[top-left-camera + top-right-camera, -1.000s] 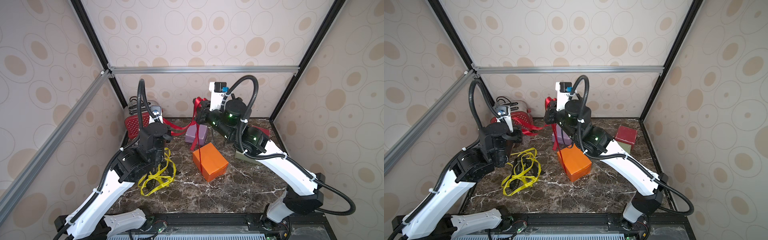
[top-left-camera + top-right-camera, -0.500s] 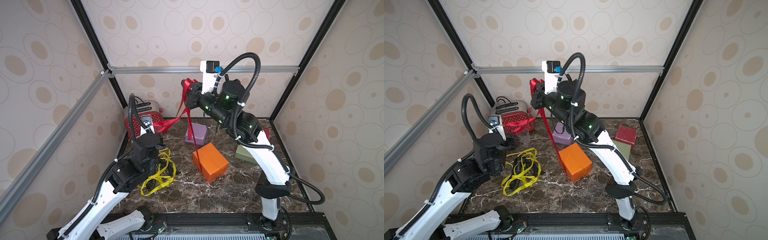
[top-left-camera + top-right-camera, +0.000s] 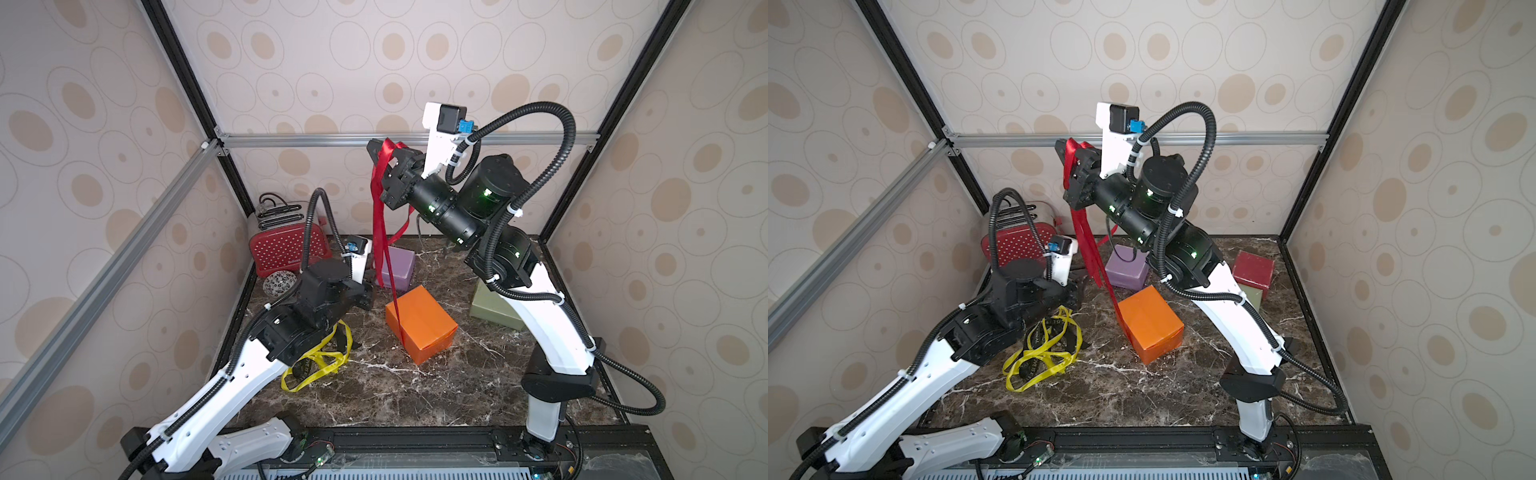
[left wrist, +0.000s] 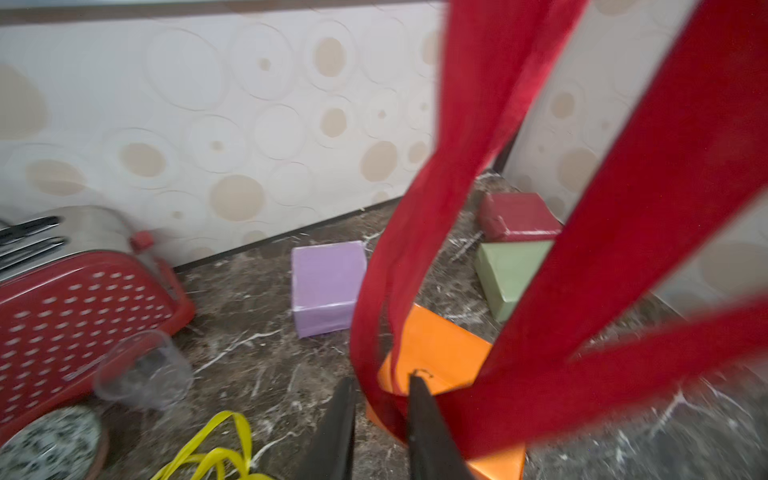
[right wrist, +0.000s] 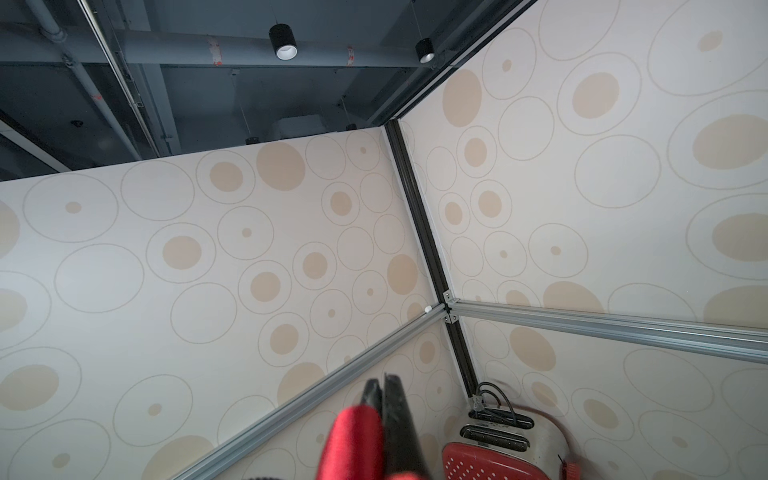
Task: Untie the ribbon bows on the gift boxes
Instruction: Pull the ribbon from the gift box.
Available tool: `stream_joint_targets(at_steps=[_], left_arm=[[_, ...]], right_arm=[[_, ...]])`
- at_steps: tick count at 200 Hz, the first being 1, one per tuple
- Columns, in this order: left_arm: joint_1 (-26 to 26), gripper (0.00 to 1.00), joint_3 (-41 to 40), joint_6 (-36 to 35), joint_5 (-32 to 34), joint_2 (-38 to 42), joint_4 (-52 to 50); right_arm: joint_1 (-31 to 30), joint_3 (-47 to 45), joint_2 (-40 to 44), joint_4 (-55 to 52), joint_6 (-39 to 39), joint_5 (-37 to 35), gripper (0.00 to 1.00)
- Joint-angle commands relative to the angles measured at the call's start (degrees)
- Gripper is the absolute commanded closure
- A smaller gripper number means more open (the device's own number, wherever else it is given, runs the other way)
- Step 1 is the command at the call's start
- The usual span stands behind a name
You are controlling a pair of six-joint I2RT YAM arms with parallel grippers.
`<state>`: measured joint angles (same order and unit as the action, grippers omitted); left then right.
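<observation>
The right claw [image 3: 386, 154] is lifted high above the bench [image 3: 415, 395] and is clenched on the red ribbon [image 3: 379, 224]. From there the ribbon hangs down in long strands to the orange box [image 3: 419, 324]. One thin strand runs down the side face of this box, so I judge the ribbon is not yet free of it.

The left claw [image 4: 381, 380] is low, just beside the hanging strands. Its fingers [image 4: 419, 399] stand a little apart and pinch nothing, and a loop of the ribbon passes close around their tips.

The first danger is the box. If the strand is caught under it, more pulling upward may tip it or drag it against the lilac box [image 3: 399, 268] just behind. The second danger is the loop near the left claw: it can catch on a finger and pull tight instead of coming off. Satin is also slippery, so the ribbon may slide out of the right claw and fall on the loose yellow ribbons [image 3: 1042, 353], making a tangle. The clear plastic cup [image 4: 143, 370] beside the toaster [image 3: 286, 249] could easily be knocked over by the left arm.
</observation>
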<state>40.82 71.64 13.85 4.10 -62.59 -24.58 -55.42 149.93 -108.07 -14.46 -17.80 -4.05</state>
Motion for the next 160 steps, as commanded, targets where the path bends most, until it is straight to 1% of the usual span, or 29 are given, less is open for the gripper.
stream_joint_targets(at_steps=[1,14,28,37,56,64,81,90,95,106,114,119,127,137,146,160], left_arm=[[-1.9,0.66,1.5,4.8,-14.6,-2.0,4.5],[-2.6,0.59,2.2,6.3,-18.3,-3.5,5.6],[-2.7,0.46,2.5,7.6,-22.8,-4.6,7.1],[-2.7,0.41,2.4,8.3,-25.4,-5.0,8.2],[-2.7,0.28,1.6,9.4,-28.1,-5.2,10.0],[-2.7,0.26,1.4,9.3,-28.5,-5.1,10.2],[-2.7,0.27,1.1,9.1,-28.0,-4.8,9.7],[-2.7,0.27,1.2,8.9,-27.2,-4.7,9.0],[-2.7,0.27,1.4,8.5,-26.0,-4.7,8.2],[-2.7,0.26,2.7,7.7,-21.0,-4.6,4.4],[-2.7,0.22,3.2,7.5,-17.4,-4.0,2.0],[-2.7,0.19,3.0,7.3,-16.6,-3.4,1.6],[-2.7,0.11,1.6,7.5,-17.7,-2.0,3.3],[-2.7,0.01,-0.3,8.4,-21.1,-0.5,7.1],[-2.7,0.01,-1.0,9.1,-24.5,0.1,9.3],[-2.7,0.01,-0.2,8.8,-26.9,-0.1,8.8]], right_arm=[[0.3,-2.7,3.4,1.6,-1.2,1.4,1.0],[0.3,-6.2,4.8,2.4,-1.5,1.0,1.0],[0.3,-9.6,6.5,3.1,-1.5,0.9,1.0],[0.3,-11.4,7.5,3.4,-1.4,0.7,1.0],[0.3,-15.3,9.4,4.5,-0.8,-0.1,1.0],[0.4,-16.4,10.0,4.5,-0.6,-0.5,1.0],[0.7,-17.8,11.6,4.4,-0.1,-1.2,1.0],[0.8,-20.4,12.3,4.3,0.2,-1.8,1.0],[0.9,-21.1,12.7,4.3,0.5,-2.2,1.0],[1.4,-22.6,13.7,4.4,0.5,-3.3,1.0],[1.9,-23.6,14.3,4.4,0.2,-3.5,1.0],[2.1,-24.2,14.6,4.6,-0.1,-3.4,1.0],[2.5,-24.8,15.1,4.9,-0.5,-3.1,1.0],[2.8,-24.9,15.2,5.0,-0.6,-3.0,1.0],[3.0,-24.5,15.1,5.0,-0.7,-2.9,1.0],[3.4,-23.9,15.0,4.5,-1.2,-2.8,1.0]])
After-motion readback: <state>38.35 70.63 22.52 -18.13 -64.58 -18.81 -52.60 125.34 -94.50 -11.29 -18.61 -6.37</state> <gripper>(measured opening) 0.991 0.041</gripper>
